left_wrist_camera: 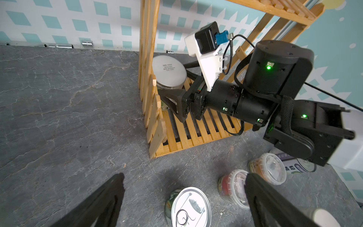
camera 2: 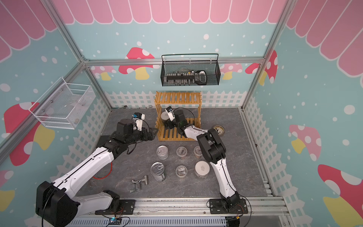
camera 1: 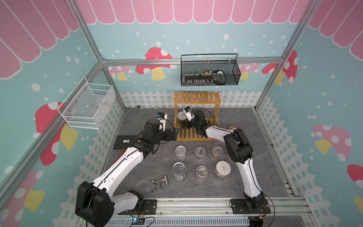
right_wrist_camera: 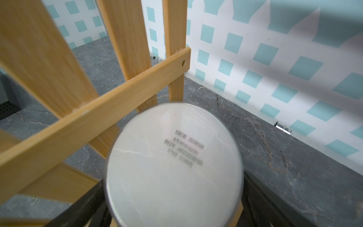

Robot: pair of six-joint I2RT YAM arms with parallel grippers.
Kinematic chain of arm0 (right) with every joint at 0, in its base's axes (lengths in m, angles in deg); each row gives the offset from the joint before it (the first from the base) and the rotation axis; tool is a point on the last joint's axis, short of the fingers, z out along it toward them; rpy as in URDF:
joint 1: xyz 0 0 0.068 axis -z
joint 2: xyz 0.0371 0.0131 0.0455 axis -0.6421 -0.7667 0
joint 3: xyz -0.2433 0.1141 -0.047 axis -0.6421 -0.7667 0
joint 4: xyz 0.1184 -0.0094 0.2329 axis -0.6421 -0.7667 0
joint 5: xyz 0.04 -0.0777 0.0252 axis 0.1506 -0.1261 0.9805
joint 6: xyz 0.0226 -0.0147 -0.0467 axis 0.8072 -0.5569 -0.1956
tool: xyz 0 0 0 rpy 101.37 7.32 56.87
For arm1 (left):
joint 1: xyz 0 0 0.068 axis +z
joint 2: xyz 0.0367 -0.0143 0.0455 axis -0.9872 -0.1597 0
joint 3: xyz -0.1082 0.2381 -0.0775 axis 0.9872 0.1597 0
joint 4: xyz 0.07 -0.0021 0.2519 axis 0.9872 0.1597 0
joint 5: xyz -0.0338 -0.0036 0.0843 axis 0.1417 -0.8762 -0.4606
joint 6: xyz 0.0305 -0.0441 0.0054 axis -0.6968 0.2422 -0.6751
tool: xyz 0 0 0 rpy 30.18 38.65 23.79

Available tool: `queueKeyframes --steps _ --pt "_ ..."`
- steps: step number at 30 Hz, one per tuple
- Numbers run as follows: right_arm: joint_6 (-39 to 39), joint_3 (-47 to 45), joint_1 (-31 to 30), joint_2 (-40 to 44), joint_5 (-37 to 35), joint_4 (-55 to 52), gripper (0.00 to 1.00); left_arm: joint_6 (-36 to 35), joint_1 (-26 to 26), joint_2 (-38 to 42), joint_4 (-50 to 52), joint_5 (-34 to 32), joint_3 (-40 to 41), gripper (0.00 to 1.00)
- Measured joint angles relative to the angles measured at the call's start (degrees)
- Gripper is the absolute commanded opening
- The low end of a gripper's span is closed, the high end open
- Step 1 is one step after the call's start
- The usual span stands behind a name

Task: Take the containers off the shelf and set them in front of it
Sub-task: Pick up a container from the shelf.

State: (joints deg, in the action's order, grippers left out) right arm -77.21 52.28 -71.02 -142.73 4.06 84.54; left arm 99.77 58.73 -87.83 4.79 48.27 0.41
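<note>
The bamboo shelf (camera 1: 196, 98) (camera 2: 177, 98) stands at the back of the floor. On its lower tier sits one white-lidded jar (camera 1: 181, 116) (left_wrist_camera: 169, 71) (right_wrist_camera: 174, 157). My right gripper (camera 1: 181, 124) (right_wrist_camera: 172, 200) reaches into that tier, open, one finger on each side of the jar. Open and holding nothing, my left gripper (camera 1: 174, 133) (left_wrist_camera: 184, 176) hovers by the shelf's front left corner. In front of the shelf stand several containers: two tin cans (camera 1: 180, 152) (camera 1: 179, 171), three clear jars (camera 1: 200, 152) (camera 1: 217, 151) (camera 1: 201, 171) and a white-lidded jar (camera 1: 223, 170). Another can (left_wrist_camera: 300, 167) is half hidden by the right arm.
A tape roll (camera 1: 233, 128) lies right of the shelf. A metal faucet piece (camera 1: 160, 181) lies at the front left, a black box (camera 1: 125, 141) under the left arm. A black wire basket (camera 1: 210, 72) and a white mesh basket (camera 1: 88, 106) hang on the walls.
</note>
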Motion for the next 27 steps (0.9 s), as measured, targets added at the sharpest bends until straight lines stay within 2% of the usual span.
queueKeyframes --steps 4,7,12,19,27 --pt "0.0 3.4 0.0 -2.3 1.6 0.0 0.98 0.0 0.0 0.2 0.2 0.0 0.0 0.99" --pt "0.0 4.5 0.0 -3.2 2.3 -0.1 0.94 0.0 0.0 0.2 0.2 0.0 0.0 0.99" --pt "0.0 5.1 0.2 -3.5 3.8 -0.3 0.68 0.0 0.0 0.2 0.4 0.0 0.0 0.99" --pt "-1.2 2.9 0.3 -2.4 4.7 0.7 0.64 0.0 0.0 0.2 0.6 0.0 0.0 0.99" --pt "-2.8 -11.6 0.3 8.2 6.0 3.0 0.63 0.0 0.0 0.2 0.6 0.0 0.0 0.99"
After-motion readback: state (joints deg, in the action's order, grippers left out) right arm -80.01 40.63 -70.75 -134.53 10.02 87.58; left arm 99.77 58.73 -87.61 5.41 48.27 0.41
